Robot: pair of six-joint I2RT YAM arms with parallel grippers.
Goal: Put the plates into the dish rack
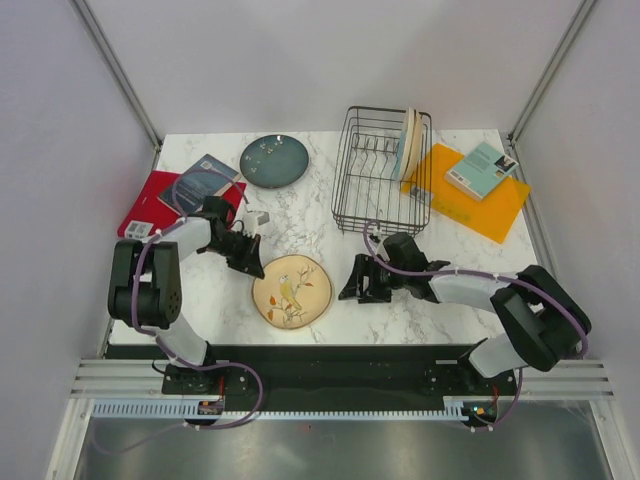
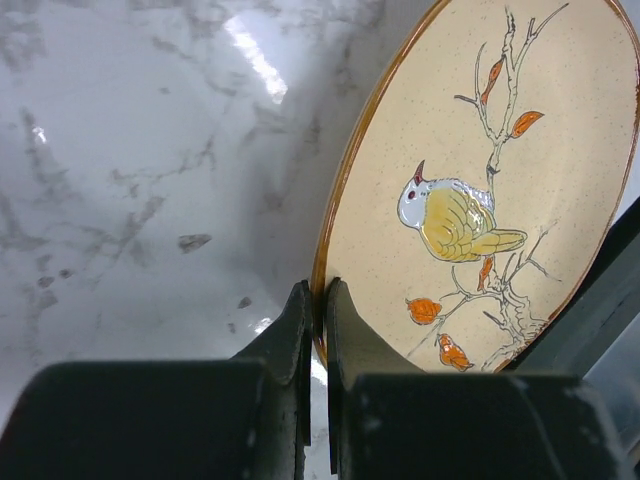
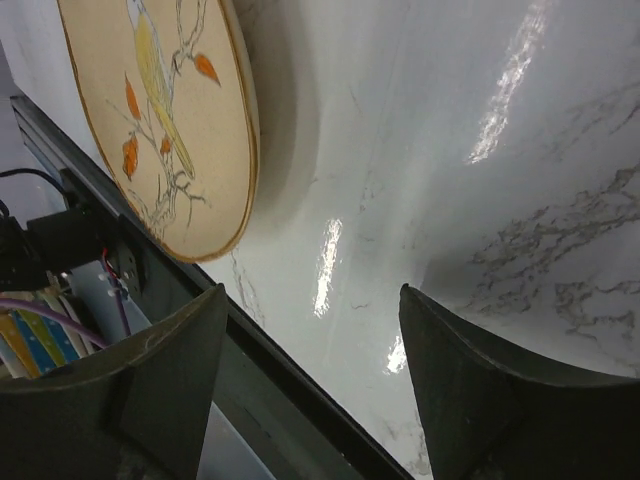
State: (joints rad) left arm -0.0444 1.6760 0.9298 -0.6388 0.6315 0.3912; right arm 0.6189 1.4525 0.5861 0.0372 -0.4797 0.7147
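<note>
Since two plates look racked and two sit on the table [image 1: 320, 225], the job reads abt half done.

Nearest the bases, the bird plate [image 1: 291, 290] lies btwn the two grippers. L gripper [image 1: 252, 262] is clenched on its left rim: the wrist view shows both fingers [image 2: 295, 330] pinching the brown edge, one each side (can't tell if the plate is off the marble yet). R gripper [image 1: 348, 284] sits just beside the plate's right side, jaws spread wide, nothing btwn them, not touching it.

Farther back, the teal plate [image 1: 274, 160] lies flat at the far left-centre, well apart from both grippers and left of the rack [image 1: 375, 215].

At the rack's right end the racked plates [image 1: 408, 145] stand upright, edge-on; looks like two, one cream, one pale blue. Slots to their left look free.

An orange board [image 1: 480, 215] with a book [image 1: 482, 168] lies just right of the rack.

Left to do, by my read: lift and slot the bird plate, then the teal one.
</note>
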